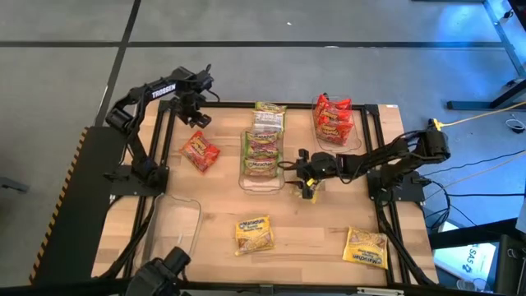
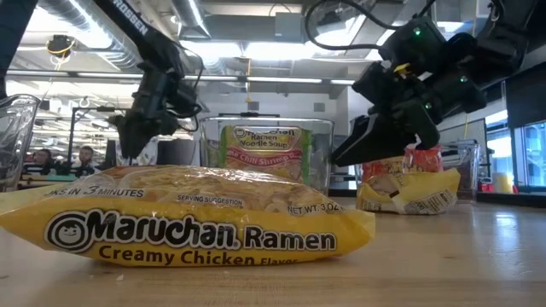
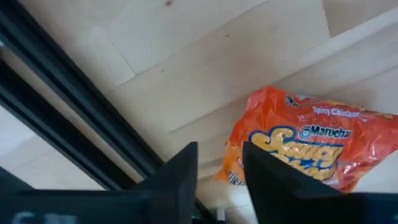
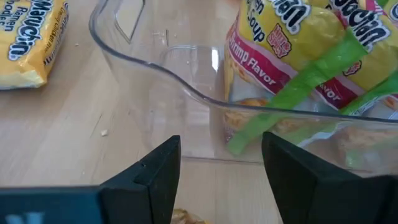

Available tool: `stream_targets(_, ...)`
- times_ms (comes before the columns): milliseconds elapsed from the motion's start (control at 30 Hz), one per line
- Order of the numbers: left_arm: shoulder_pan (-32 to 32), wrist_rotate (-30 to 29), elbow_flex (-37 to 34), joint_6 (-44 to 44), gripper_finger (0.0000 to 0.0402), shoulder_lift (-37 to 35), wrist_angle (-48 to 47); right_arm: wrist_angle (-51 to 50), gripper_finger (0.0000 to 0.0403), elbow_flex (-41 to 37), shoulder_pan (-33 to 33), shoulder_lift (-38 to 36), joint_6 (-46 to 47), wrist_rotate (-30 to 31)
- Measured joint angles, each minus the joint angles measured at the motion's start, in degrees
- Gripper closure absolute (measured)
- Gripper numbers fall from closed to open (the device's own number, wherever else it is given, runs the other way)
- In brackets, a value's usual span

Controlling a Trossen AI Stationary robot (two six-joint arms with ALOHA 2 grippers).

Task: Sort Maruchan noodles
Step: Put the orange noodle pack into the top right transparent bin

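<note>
High view: left gripper [image 1: 196,115] upper left, above a red packet [image 1: 200,152] lying loose on the table [image 1: 329,230]. Green packets [image 1: 262,144] in the centre bin [image 1: 246,177]; right gripper [image 1: 307,182] just beside it.

Left wrist view: fingers [image 3: 180,171] slightly parted, empty.

Right wrist view: fingers [image 4: 155,168] spread, holding nothing.

red packet [image 1: 200,152] | green packets [image 1: 263,141] — pink bands | yellow packets [image 1: 254,234] | clear bins [image 1: 175,226]

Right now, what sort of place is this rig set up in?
Probably an open lab or workshop hall. The low view shows exposed ceiling ducts, strip lights and people at benches in the background; the high view shows the wooden table on a bare grey floor.
</note>
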Motion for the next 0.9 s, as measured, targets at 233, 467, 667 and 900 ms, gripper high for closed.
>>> stream_targets(233,-0.9,7.03,-0.27,1.82,0.0212,0.14,2.45,1.05,0.0204,0.0,0.11,0.67,0.81,-0.2)
stream_targets(467,-5.6,0.92,-0.27,-5.71,0.0203,0.14,5.34,3.24,0.0204,0.0,0.11,3.85,0.98,-0.2)
stream_targets(667,-8.17,-0.24,-0.25,-14.44,0.0202,1.91,6.93,3.38,0.0204,0.0,0.11,4.09,0.98,-0.2)
stream_targets(900,-9.78,-3.61,-0.29,-22.03,0.0202,7.12,6.33,3.23,0.0204,0.0,0.13,4.09,1.07,-0.2)
